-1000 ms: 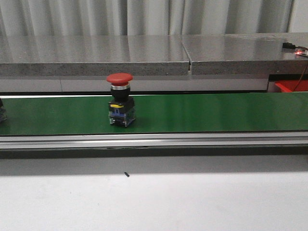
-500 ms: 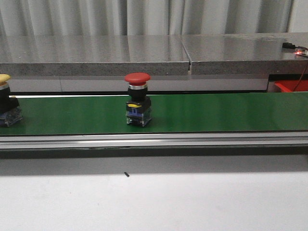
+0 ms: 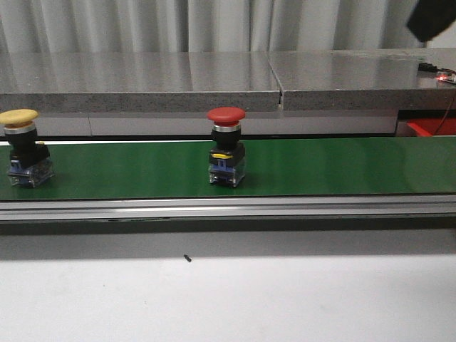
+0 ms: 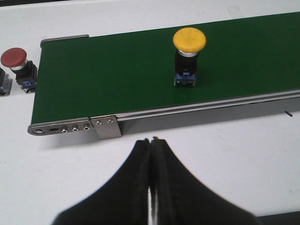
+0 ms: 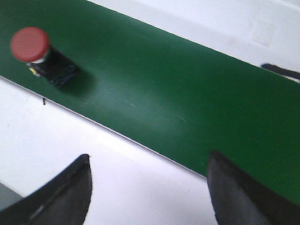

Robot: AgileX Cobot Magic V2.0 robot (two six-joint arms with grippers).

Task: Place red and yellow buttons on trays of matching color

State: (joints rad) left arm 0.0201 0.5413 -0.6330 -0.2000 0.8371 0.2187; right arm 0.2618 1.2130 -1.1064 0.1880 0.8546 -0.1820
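A red button (image 3: 226, 153) with a mushroom cap stands upright mid-belt on the green conveyor (image 3: 320, 167). A yellow button (image 3: 25, 153) stands upright near the belt's left end. My left gripper (image 4: 152, 140) is shut and empty over the white table, short of the belt's rail, with the yellow button (image 4: 188, 56) beyond it. My right gripper (image 5: 149, 157) is open and empty above the belt's near edge, the red button (image 5: 40, 54) well off to one side of it. A red tray's corner (image 3: 431, 128) shows at the far right. No yellow tray is in view.
Another red button (image 4: 16, 65) sits on the table just past the belt's end. A grey stone ledge (image 3: 214, 82) runs behind the conveyor. A dark part of the right arm (image 3: 434, 18) shows at the top right. White table (image 3: 228, 299) lies in front.
The red button has travelled rightward along the belt. The yellow button has come into view at the left and moved right. A dark arm part has appeared at the top right.
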